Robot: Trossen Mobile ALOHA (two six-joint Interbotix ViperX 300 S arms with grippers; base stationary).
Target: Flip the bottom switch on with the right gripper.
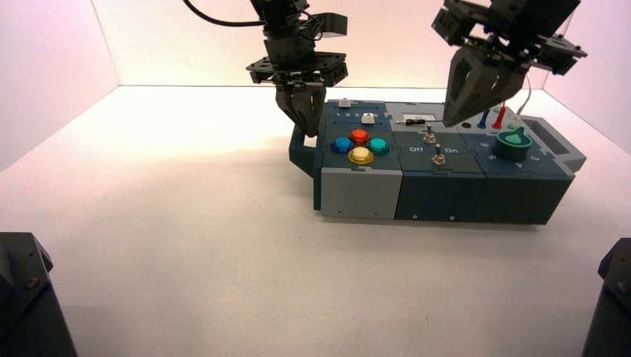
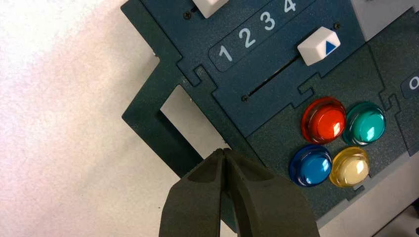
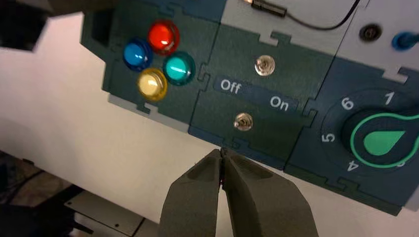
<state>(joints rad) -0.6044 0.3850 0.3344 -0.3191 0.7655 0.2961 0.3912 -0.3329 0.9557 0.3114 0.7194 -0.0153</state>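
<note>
The bottom switch [image 1: 437, 157] is a tiny silver toggle on the box's dark middle panel, below the "Off" and "On" labels and nearer the front edge than its twin [image 1: 429, 135]. In the right wrist view the bottom switch [image 3: 243, 121] is seen end on, and which way its lever leans is not plain. My right gripper [image 1: 455, 119] hangs shut and empty above the box, up and to the right of both switches. Its tips [image 3: 223, 152] show over the box's front edge, apart from the switch. My left gripper [image 1: 301, 123] is shut and idle by the box's left handle [image 2: 163, 118].
Red, green, blue and yellow push buttons [image 1: 360, 146] sit left of the switches. A green knob [image 1: 515, 141] sits to their right, with red and blue plugs [image 1: 499, 117] behind it. A white slider [image 2: 319, 45] runs along a numbered track. The box stands on a white table [image 1: 186, 245].
</note>
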